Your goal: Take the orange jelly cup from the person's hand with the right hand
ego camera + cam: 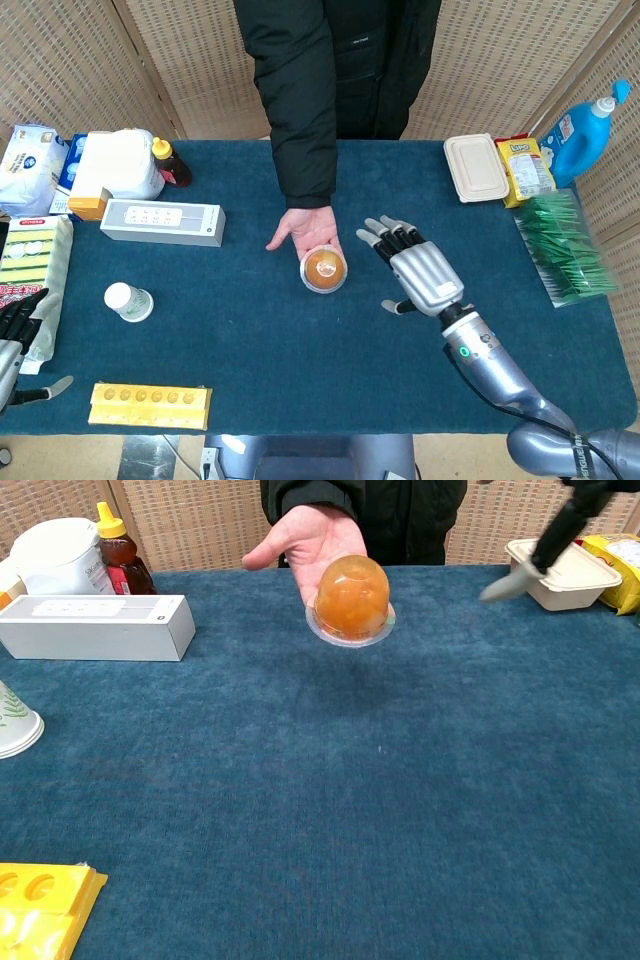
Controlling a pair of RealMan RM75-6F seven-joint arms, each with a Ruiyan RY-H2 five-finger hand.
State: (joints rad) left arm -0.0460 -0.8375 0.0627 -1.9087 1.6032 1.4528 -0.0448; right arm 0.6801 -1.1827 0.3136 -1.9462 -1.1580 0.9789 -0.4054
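Robot's right hand [420, 272] hovers above the blue table [400, 360], fingers spread wide and holding nothing, palm down, just to the right of the orange jelly cup [324, 268] and not touching it. From the chest view only a dark finger and a pale thumb tip of this hand [540, 550] show at the upper right, in front of the lidded white container [560, 572]. One jelly cup is present: it sits dome up, with its clear rim downward, on the person's hand [305, 228], which is held palm up over the middle of the table. Robot's left hand [18, 335] shows only partly at the lower left edge of the head view, fingers apart and nothing in them, beside a pack of yellow sponges [30, 262]. One white rectangular box [162, 221] lies left of the person's hand, and one white paper cup [129, 301] stands upside down near the left hand. One yellow tray with round wells [150, 405] lies along the near edge. At the far left corner stand one white tub [118, 162] and one brown squeeze bottle with a yellow cap [170, 163]. On the right side are one yellow snack bag [528, 168], one blue detergent bottle [585, 121] and one bundle of green packets [565, 245].
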